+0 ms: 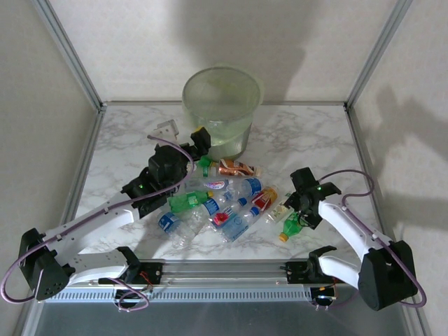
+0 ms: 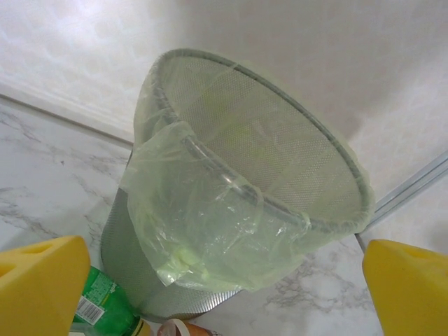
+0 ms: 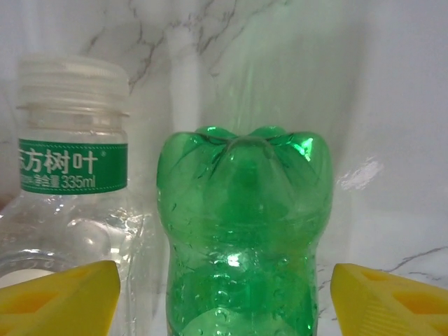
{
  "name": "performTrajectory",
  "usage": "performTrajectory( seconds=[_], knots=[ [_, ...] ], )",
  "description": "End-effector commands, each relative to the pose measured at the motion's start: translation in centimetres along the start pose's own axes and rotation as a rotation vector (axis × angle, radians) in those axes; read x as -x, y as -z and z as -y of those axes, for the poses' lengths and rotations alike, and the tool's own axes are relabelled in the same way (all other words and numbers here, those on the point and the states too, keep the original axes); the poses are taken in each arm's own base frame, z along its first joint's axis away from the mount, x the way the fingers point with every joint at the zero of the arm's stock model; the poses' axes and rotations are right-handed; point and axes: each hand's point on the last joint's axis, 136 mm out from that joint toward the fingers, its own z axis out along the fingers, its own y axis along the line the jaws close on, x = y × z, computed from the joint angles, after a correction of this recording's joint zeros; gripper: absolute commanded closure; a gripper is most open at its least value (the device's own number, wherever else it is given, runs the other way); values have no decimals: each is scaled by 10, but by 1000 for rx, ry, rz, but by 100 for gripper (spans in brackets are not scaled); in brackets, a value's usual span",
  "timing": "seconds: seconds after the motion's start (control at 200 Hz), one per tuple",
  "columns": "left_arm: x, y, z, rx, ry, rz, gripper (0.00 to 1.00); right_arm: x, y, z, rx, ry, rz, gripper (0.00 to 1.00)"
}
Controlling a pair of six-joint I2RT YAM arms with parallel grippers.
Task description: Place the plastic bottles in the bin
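Plainly, the right gripper [image 3: 224, 297] has its yellow fingers [image 3: 59, 297] apart on either side of a green bottle [image 3: 241, 231], not clamped on it. A clear bottle [image 3: 70, 182] with a white cap lies just beside. The left gripper [image 2: 225, 280] is spread wide, holding nothing, before the bin [image 2: 280, 133], which stands mid-way along the far edge of the table [image 1: 315, 133]. The other plastic bottles [image 1: 224, 203] lie heaped mid-table.

Our left arm [image 1: 91, 224] stretches from the near left corner of the tabletop [image 1: 315, 140] toward the middle of its far edge, left gripper [image 1: 201, 138] raised, yellow fingers [image 2: 42, 283] spread wide. Our right arm [image 1: 350, 227] bends inward, right gripper [image 1: 301, 210] pointing down, its fingers [image 3: 392, 301] parted.
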Motion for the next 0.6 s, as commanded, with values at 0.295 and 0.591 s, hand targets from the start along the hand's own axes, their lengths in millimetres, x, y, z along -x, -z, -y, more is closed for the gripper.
performTrajectory(
  seconds=[0.295, 0.591],
  knots=[
    [33, 12, 26, -116, 54, 26, 1, -7, -25, 4, -7, -30, -30, 29],
    [31, 9, 31, -149, 86, -5, 0, 17, 8, -4, 60, -51, 63, 40]
  ],
)
